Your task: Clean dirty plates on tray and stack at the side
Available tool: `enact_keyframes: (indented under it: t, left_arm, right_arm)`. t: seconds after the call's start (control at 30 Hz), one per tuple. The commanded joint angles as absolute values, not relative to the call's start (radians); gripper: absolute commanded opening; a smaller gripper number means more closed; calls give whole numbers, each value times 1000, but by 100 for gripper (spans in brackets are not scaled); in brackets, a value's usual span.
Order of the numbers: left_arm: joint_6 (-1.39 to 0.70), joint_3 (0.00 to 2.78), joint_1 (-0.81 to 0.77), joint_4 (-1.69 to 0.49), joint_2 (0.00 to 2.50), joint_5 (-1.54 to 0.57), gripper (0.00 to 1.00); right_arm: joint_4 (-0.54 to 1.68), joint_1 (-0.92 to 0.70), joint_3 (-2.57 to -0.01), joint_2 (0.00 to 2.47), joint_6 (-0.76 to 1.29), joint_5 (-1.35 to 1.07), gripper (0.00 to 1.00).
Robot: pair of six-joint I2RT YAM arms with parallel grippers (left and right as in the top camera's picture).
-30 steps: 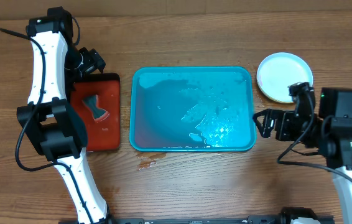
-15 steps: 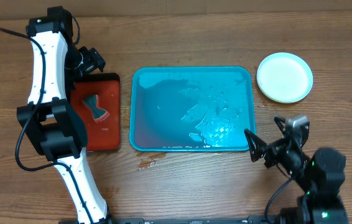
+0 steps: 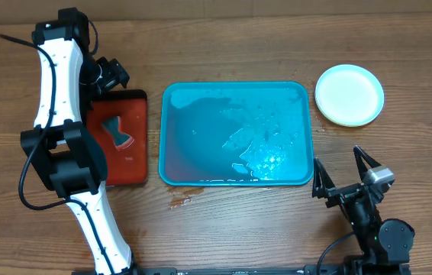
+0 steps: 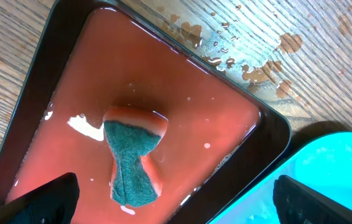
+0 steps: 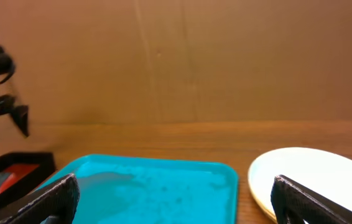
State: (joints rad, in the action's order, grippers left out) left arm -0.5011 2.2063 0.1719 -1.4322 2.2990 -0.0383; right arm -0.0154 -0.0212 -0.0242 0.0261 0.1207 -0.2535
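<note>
Resting on the far right of the worktop point(image 3: 239, 46), the plates point(image 3: 349, 95) show from above as one clean white disc with a pale rim; how many lie stacked there cannot be told. They sit just beyond the far right corner of the tray point(image 3: 193, 145), apart from it. The turquoise tray lies at the middle of the worktop, long side running left to right, with a wet sheen and foam patches on its floor.

Near the tray's near right corner, the right arm point(image 3: 376, 221) points toward the far side. The right jaws are spread wide and hold nothing; the right wrist view looks between them at the tray and plate edge.

Left of the turquoise tray, just beside it, lies a red-brown tray point(image 3: 128, 153) with a black rim, its floor wet. A waisted sponge point(image 4: 132, 165), green face up, lies in it. The left arm point(image 3: 56, 76) reaches over its far edge, the left jaws parted wide above the sponge, gripping nothing. Water spots point(image 4: 250, 56) mark the wood nearby.
</note>
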Motion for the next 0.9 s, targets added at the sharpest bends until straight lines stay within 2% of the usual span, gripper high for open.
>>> enact_keyframes:
  t: [0.0,0.3,0.6,0.87]
  left_arm:
    - [-494,2213,170,-1432,2281,-45,100]
    - [-494,2213,170,-1432,2281,-45,100]
    - [-494,2213,170,-1432,2281,-45,100]
    - [-494,2213,170,-1432,2281,-45,100]
  right_arm:
    - [-22,-27,-8,2,177,-164,100]
    - [-33,-27,-8,2,195,-65,100]
    - [80,-27,-8,2,196,-61,100]
    - [80,-24,-8,2,183,-53,100]
